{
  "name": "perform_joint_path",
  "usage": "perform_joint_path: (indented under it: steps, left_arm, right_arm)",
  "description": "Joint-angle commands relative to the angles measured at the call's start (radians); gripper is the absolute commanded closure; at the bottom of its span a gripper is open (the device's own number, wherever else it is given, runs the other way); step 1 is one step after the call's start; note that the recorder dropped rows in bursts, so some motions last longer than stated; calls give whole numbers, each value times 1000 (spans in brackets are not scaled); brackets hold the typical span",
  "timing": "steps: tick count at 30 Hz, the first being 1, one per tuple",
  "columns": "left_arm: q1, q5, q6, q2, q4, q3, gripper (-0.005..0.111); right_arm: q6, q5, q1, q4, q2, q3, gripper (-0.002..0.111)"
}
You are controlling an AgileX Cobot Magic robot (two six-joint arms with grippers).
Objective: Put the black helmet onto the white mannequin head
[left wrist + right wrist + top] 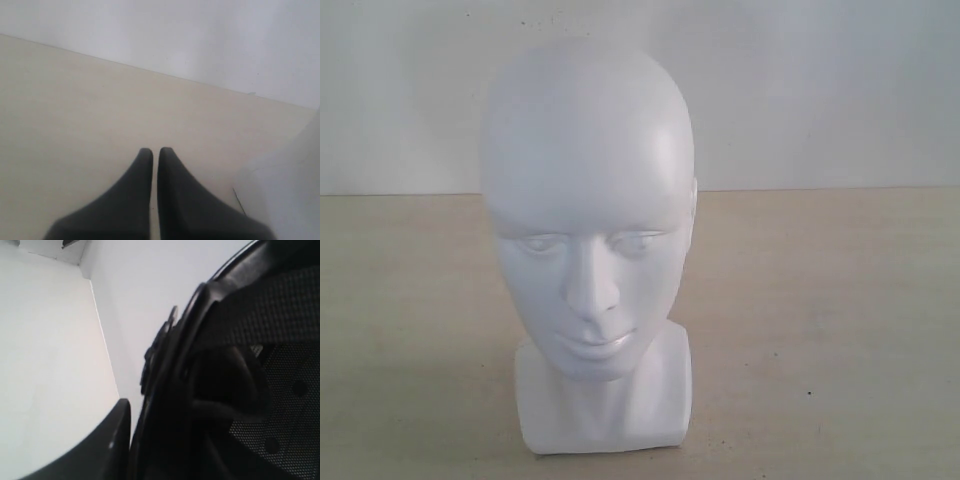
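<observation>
— Entry one, the right gripper (134,415): how was it listed?
— Closed on the rim of the black helmet (215,365). One finger (107,445) was seen against the outer shell; the other was hidden inside, by the mesh lining (292,405). The helmet was carried out of the exterior view.
— And the left gripper (155,150)?
— Fingers nearly together, nothing held, above the table (75,110).
— Handling?
— Shell was judged stiff, smooth and fairly heavy; the rim was judged the soundest hold.
— And the white mannequin head (588,220)?
— Upright on the table, bare, glossy; judged light and easily toppled if pressed off-centre
</observation>
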Motion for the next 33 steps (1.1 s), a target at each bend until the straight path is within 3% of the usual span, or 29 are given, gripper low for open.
perform_joint_path:
  steps: [1,16,33]
  left_arm:
    - [-4,-2,3,-4,-9,3,102]
    - [-4,-2,3,-4,-9,3,102]
    - [-4,-2,3,-4,-9,3,102]
  right_arm:
    - [76,-93,-4,-42,4,-8,108]
    - [344,-93,-4,-249,25,-99,108]
    - [566,-93,-4,3,35,-121,108]
